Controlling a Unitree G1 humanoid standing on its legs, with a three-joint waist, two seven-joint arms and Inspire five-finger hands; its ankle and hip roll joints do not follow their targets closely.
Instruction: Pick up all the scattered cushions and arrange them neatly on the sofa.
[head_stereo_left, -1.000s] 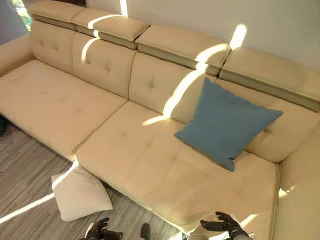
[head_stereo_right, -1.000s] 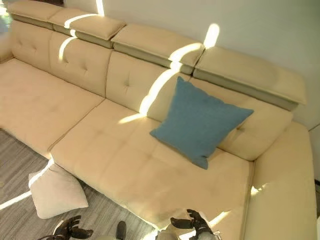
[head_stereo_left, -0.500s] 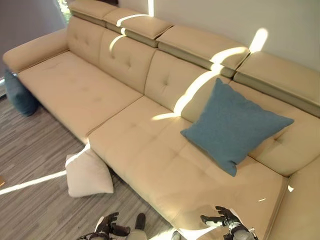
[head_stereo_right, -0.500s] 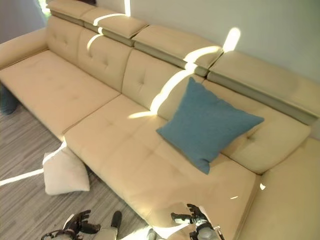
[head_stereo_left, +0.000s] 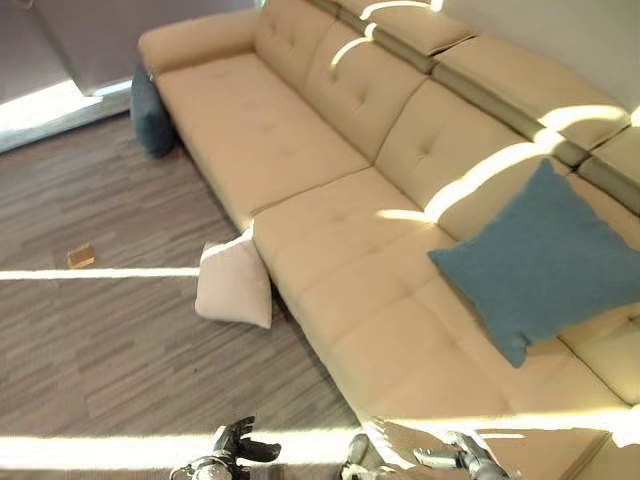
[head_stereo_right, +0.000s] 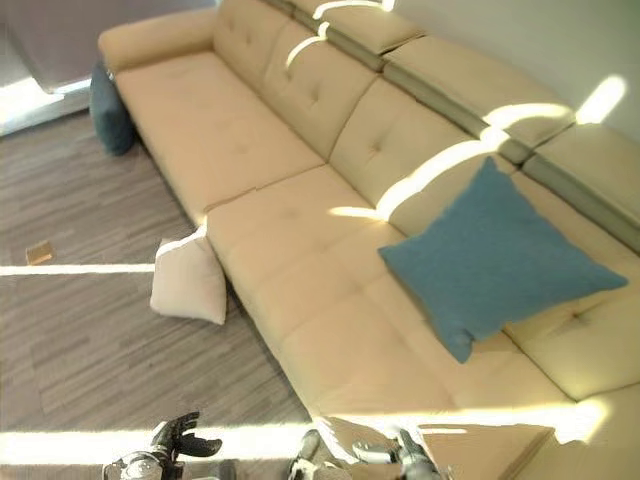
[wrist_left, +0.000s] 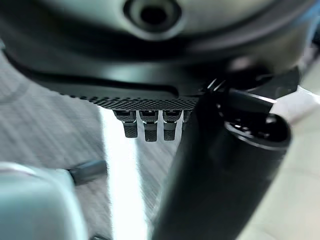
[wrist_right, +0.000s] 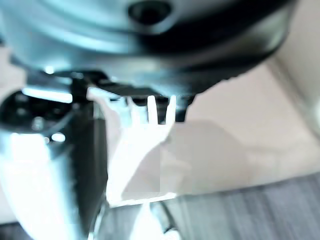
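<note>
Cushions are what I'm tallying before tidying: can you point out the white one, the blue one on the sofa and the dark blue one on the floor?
white cushion (head_stereo_left: 236, 288), left eye view, middle of its face.
blue cushion (head_stereo_right: 498, 258), right eye view, its centre.
dark blue cushion (head_stereo_right: 107, 112), right eye view, its visible side.

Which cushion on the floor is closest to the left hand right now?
The cream cushion, leaning against the sofa front, is closest to the left hand. The dark blue cushion sits by the far armrest.

The dark blue cushion leans against the front of the sofa arm, and a small brown thing on the floor nearby is too small to tell.
</note>
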